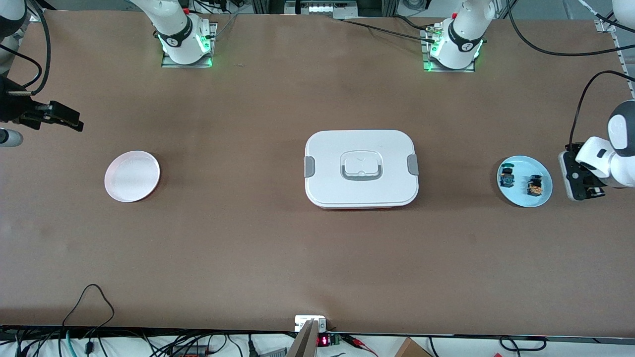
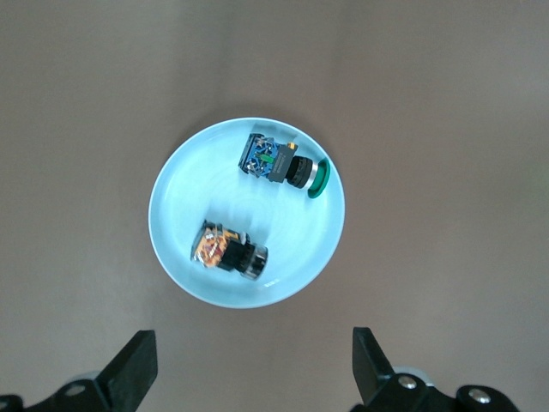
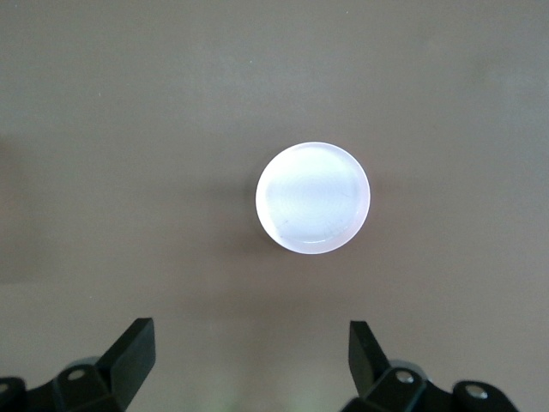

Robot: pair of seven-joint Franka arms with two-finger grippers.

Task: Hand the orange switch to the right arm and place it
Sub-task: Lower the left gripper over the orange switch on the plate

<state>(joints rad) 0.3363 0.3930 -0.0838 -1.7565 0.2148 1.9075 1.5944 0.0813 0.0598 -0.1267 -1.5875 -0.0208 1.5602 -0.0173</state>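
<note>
Nothing done yet. Orange switch (image 1: 535, 185) untouched on blue plate (image 1: 524, 199), frame right. Left gripper (image 2: 250, 365), right gripper (image 3: 249, 360) both spread wide, empty. Pink plate (image 1: 132, 176) bare; pick, handover, placing remain.

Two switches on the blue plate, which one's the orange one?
The orange switch, toward the left arm's end of the blue plate; the green-capped switch lies beside it.

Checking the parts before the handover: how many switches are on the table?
2, both on the light blue plate: the black switch with orange part, and the black switch with green button beside it.
</note>
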